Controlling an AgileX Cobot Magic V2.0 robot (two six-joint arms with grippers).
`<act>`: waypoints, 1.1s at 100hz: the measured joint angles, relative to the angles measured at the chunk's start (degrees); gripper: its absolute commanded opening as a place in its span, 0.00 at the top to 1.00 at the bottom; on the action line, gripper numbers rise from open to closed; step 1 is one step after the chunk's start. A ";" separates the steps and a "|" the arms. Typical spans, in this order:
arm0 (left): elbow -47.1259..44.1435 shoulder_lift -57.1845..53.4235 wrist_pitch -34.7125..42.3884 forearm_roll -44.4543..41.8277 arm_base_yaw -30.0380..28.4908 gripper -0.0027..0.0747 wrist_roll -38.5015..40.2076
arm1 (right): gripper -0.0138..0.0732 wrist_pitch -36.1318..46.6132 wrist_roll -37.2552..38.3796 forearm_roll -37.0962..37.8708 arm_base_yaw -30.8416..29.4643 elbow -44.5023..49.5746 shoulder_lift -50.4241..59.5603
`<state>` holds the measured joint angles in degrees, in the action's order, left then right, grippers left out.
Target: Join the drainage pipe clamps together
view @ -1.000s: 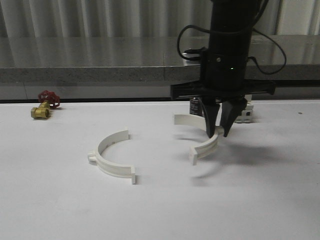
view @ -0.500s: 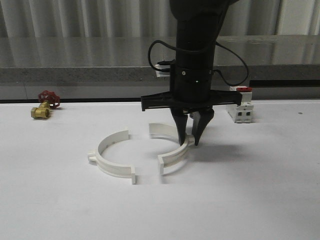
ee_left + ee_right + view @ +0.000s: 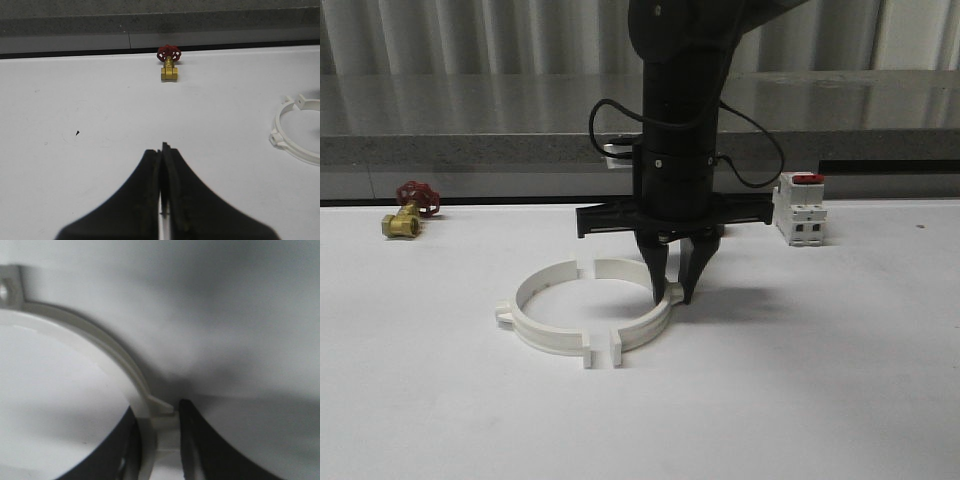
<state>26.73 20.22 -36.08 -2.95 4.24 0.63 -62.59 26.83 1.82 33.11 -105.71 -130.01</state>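
The right tool (image 3: 673,296), pinching the right half-ring (image 3: 642,325), has slid it toward 9 o'clock, nearly meeting the left half-ring (image 3: 542,320).

Black arm (image 3: 678,120), looped cables (image 3: 755,150), tapered pincer (image 3: 672,283)

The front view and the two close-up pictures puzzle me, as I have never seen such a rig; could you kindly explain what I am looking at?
This is a two-armed robot at a white table. The front view looks forward over the table. The black column is its right arm; the right gripper is shut on the right clamp half, a white half-ring, beside the left clamp half; small gaps remain between their ends. The right wrist view shows that grip up close. The left wrist view shows the left gripper shut on nothing. A brass valve and a white breaker also lie there.
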 measured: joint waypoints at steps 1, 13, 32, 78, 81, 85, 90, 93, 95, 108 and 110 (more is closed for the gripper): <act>0.00 0.00 0.00 0.00 0.00 0.99 0.00 | 0.86 0.00 0.00 0.00 0.00 0.00 0.00; 0.00 0.00 0.00 0.00 0.00 0.99 0.00 | 0.84 0.63 0.00 -0.36 0.03 0.00 0.00; 0.00 0.00 0.00 0.00 0.00 0.99 0.00 | 0.60 2.16 -0.11 -1.25 0.12 0.00 0.00; 0.00 0.00 0.00 0.00 0.00 0.99 0.00 | 0.35 2.54 -0.34 -2.80 0.12 0.00 0.23; 0.00 0.00 0.00 0.00 0.00 0.99 0.00 | 0.36 2.54 -0.34 -2.80 0.12 0.00 0.36; 0.00 0.00 0.00 0.00 0.00 0.99 0.00 | 0.39 2.54 -0.34 -2.80 0.12 0.00 0.87; 0.00 0.00 0.00 0.00 0.00 0.99 0.00 | 0.47 2.40 -0.34 -2.80 0.12 0.00 1.68; 0.00 0.00 0.00 0.00 0.00 0.99 0.00 | 0.52 2.19 -0.34 -2.69 0.12 0.00 2.34; 0.00 0.00 0.00 0.00 0.00 0.99 0.00 | 0.57 2.03 -0.34 -2.69 0.12 0.00 2.81; 0.00 0.00 0.00 0.00 0.00 0.99 0.00 | 0.87 1.62 -0.34 -2.31 0.12 1.22 6.33; 0.00 0.00 0.00 0.00 0.00 0.99 0.00 | 0.90 1.49 -0.34 -2.21 0.12 1.61 6.95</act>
<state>26.73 20.22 -36.08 -2.95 4.24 0.63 -61.10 26.49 -0.39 33.24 -104.09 -123.06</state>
